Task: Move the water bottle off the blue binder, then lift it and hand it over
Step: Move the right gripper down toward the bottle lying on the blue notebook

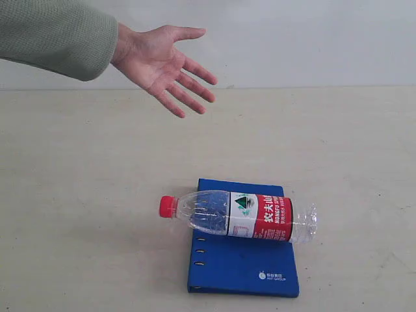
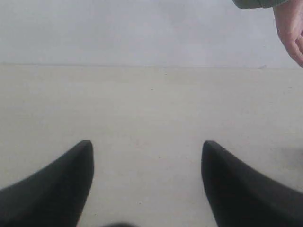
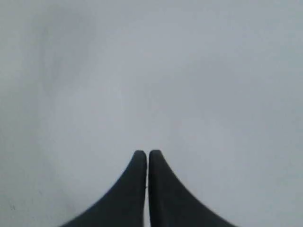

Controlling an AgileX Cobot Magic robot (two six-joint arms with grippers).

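Water bottle (image 1: 240, 218) not moved yet. It lies on its side across the blue binder (image 1: 244, 270), at about 6 o'clock in the exterior view, a bit toward 5. Cap (image 1: 168, 206) points to 9 o'clock and hangs past the binder's spine edge. The base points to 3 o'clock and hangs just past the other edge. Binder is flat on the table (image 1: 78, 195), with its upper half under the bottle.

Receiver is ready: a person's hand (image 1: 166, 62), palm up and fingers spread, waits above the table at 11 o'clock, well apart from the bottle. The same hand shows at the edge of the left wrist view (image 2: 289, 28).

Grippers:
- left gripper (image 2: 147, 142): fingers spread wide, nothing between them, bare table in front
- right gripper (image 3: 147, 152): fingers pressed together, holding nothing, facing a plain pale surface; can't tell if that is wall or table
- neither shows in the exterior view, so neither is near the bottle

Progress, my read: zero of three steps done.
1. get the water bottle off the binder: pending
2. lift: pending
3. hand over toward 11 o'clock: pending

The right gripper looks like the likelier one to work first, being on the move already. The bottle is round and on its side, so it may roll once nudged. Which of the two gets lifted and handed over is ambiguous in the task wording.
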